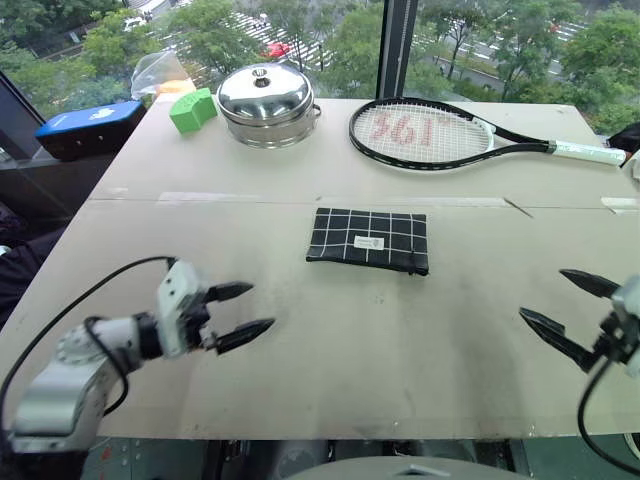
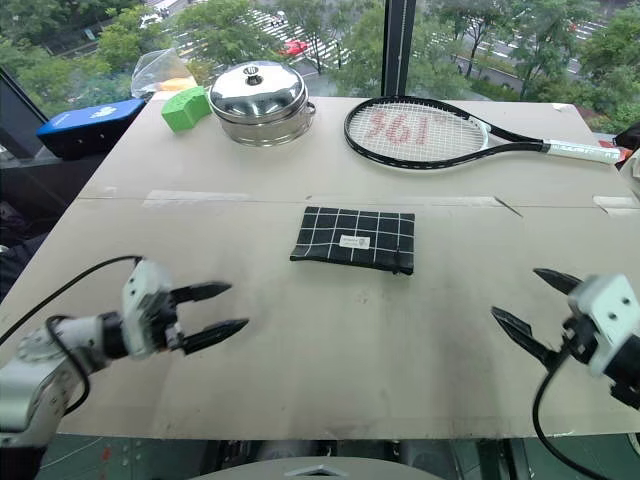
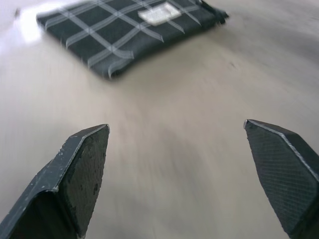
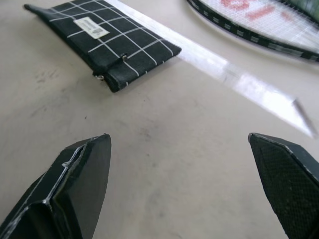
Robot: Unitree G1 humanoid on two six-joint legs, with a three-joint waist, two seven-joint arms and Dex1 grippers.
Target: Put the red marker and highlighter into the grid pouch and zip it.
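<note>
Left eye view: the left gripper point(image 1: 243, 312) hovers over the bare table point(image 1: 330, 370) with both black fingers spread apart and nothing between them. The right gripper point(image 1: 568, 308) hovers at the opposite side of the table, likewise released and empty. Between the two grippers, ahead of both fingertip pairs and apart from each, one grid pouch point(image 1: 368, 240) lies flat on the table, label side up. No object stands between either gripper and the pouch. The pouch looks closed along its edge in the right wrist view. Beyond the pouch, one tennis racket point(image 1: 425, 133) lies flat, ahead of the right gripper. One lidded steel pot point(image 1: 266, 103) stands ahead of the left gripper, with one green block point(image 1: 192, 110) just beside it. Farther out past the left gripper, one blue case point(image 1: 88, 126) sits off the table's corner.
</note>
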